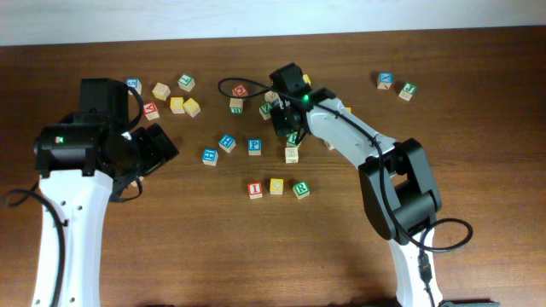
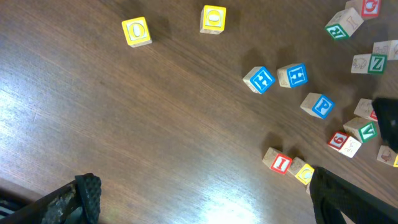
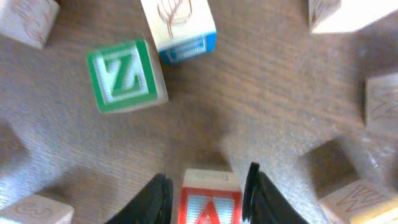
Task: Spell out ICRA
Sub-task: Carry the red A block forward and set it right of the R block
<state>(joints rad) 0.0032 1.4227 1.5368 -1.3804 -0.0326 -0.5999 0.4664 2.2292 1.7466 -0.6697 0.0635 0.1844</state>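
Observation:
The red I cube [image 1: 254, 189], yellow C cube [image 1: 276, 186] and green R cube [image 1: 300, 189] stand in a row at the table's middle front. The I [image 2: 281, 163] and C [image 2: 304, 173] also show in the left wrist view. My right gripper [image 1: 288, 124] is over the cluster of cubes at the back middle. In the right wrist view its fingers [image 3: 208, 193] are on either side of the red A cube [image 3: 210, 202]. The A cube is hidden under the gripper in the overhead view. My left gripper [image 1: 158, 145] is open and empty [image 2: 205, 199] at the left, above bare wood.
Loose cubes lie around: a blue P cube [image 1: 254, 146], two blue cubes [image 1: 218, 149], a green Z cube [image 3: 126, 75], a green V cube [image 2: 367, 130], yellow cubes [image 1: 183, 106] at the back left, and two cubes [image 1: 397, 84] at the back right.

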